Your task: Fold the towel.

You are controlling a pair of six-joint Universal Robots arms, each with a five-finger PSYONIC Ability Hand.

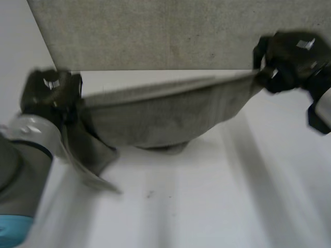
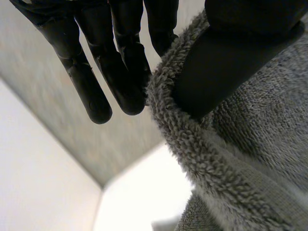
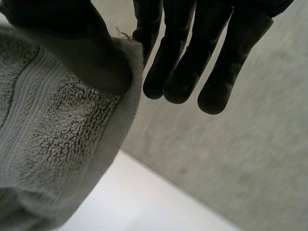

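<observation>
Lab-style test bench: plain white table point(image 1: 207, 206), grey backing panel point(image 1: 155, 31).

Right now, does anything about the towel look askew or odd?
Somewhat: the towel, stretched between the left hand and right hand, hangs unevenly, with a loose flap drooping below the left hand. No damage visible.

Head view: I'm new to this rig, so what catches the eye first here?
A grey towel hangs stretched in the air between both hands, its middle sagging toward the white table. The left hand pinches one end, with a loose flap drooping below it; the right hand pinches the opposite corner.
</observation>
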